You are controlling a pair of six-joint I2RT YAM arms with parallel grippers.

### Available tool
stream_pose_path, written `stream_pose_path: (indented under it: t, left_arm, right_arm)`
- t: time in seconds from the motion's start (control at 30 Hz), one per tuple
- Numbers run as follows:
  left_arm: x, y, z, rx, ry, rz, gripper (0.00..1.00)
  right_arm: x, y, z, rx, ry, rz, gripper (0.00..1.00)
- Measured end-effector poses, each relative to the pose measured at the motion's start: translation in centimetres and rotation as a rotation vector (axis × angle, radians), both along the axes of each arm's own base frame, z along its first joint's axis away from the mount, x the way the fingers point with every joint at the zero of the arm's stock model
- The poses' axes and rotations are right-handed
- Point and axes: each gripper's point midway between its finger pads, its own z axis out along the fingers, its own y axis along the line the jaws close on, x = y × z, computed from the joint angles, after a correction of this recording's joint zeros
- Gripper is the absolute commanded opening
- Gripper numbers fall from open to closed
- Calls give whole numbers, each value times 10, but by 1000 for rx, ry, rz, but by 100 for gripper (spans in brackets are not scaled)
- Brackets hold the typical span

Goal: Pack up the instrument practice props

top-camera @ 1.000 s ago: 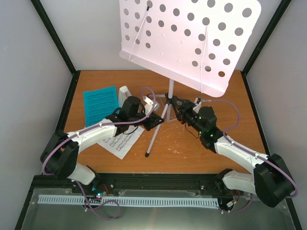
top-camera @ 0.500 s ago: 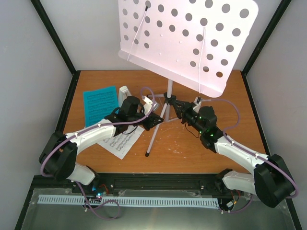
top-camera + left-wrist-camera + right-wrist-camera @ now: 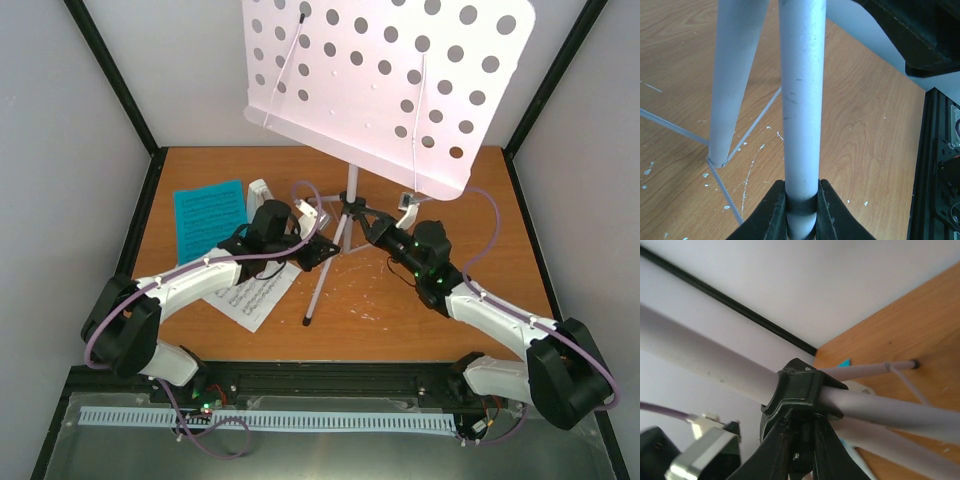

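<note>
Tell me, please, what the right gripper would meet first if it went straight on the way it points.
The black collar of the music stand; the right gripper looks pressed against it, with no gap.

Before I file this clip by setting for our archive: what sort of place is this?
Probably a robot test cell, despite the music stand: a small wooden table boxed by plain white walls and black framing, two arms bolted at its near edge.

The music stand (image 3: 801,100) is matt, scuffed painted metal with a black plastic collar (image 3: 800,390); the table (image 3: 865,140) is smooth wood-grain.
</note>
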Motion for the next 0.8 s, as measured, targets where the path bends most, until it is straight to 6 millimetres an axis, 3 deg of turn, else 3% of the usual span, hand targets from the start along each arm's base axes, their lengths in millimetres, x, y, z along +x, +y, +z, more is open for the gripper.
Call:
stream_pose_path:
  t: [0.2, 0.27, 0.33, 0.43, 0.57, 0.6, 0.67, 0.8]
  left_arm:
    - [2, 1, 0, 1, -3, 6, 0]
    - [2, 1, 1, 1, -5, 4, 0]
    - [1, 0, 1, 1, -8, -3, 2]
    - [-1, -1, 1, 0, -7, -9, 43]
    - [-1, -1, 7, -14, -14, -7, 67]
    - [-1, 0, 12, -25, -20, -2, 76]
    - [-2, 1, 24, -46, -44, 4, 85]
    - [-4, 5, 51, -104, -90, 11, 88]
  right_arm:
    - [0, 0, 1, -376, -257, 11, 5]
    - [-2, -2, 1, -489, -328, 13, 15]
    - [-5, -4, 1, -576, -370, 18, 31]
    - [-8, -12, -2, -694, -381, 23, 53]
    - [-16, -33, 9, -711, -383, -30, 67]
    - [-18, -40, 16, -685, -392, -48, 71]
    - [-18, -54, 23, -636, -397, -74, 82]
    - [-13, -72, 17, -565, -360, -68, 94]
